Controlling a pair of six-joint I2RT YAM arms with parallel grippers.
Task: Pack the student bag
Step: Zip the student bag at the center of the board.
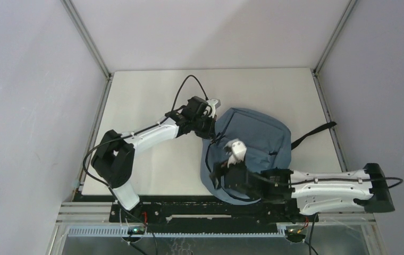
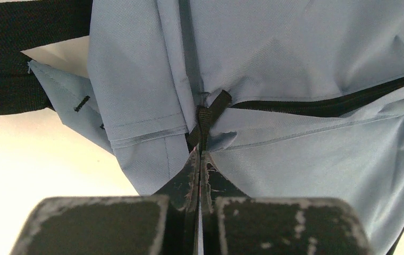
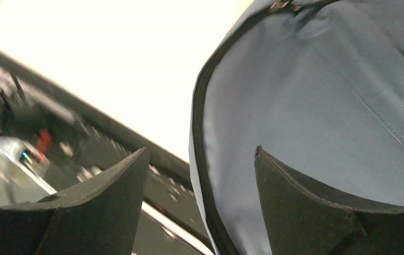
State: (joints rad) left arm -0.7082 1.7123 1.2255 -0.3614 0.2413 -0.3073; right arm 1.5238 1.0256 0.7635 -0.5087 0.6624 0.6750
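On the left, the left pincer point(image 2: 199, 157) reaches from the pale surface point(image 1: 146, 95) to the bag's far-left corner. Its two fingers are pressed tightly together on a small black tab point(image 2: 205, 118) sewn into the bag, at the end of a black zipper point(image 2: 322, 105). Two black straps point(image 2: 8, 21) lie just left of that corner in the left wrist view. The blue bag point(image 1: 261, 130) lies flat, right of the surface's middle, and its near edge reaches the front rim. At that near edge is the right pincer point(image 3: 202, 149), with its fingers spread wide and gripping nothing. The bag's black-trimmed rim runs up between them, with one finger over the blue fabric and the other over the surface's front edge. Farther right, a single black strap point(image 1: 317, 132) trails from the bag toward the right side of the surface.
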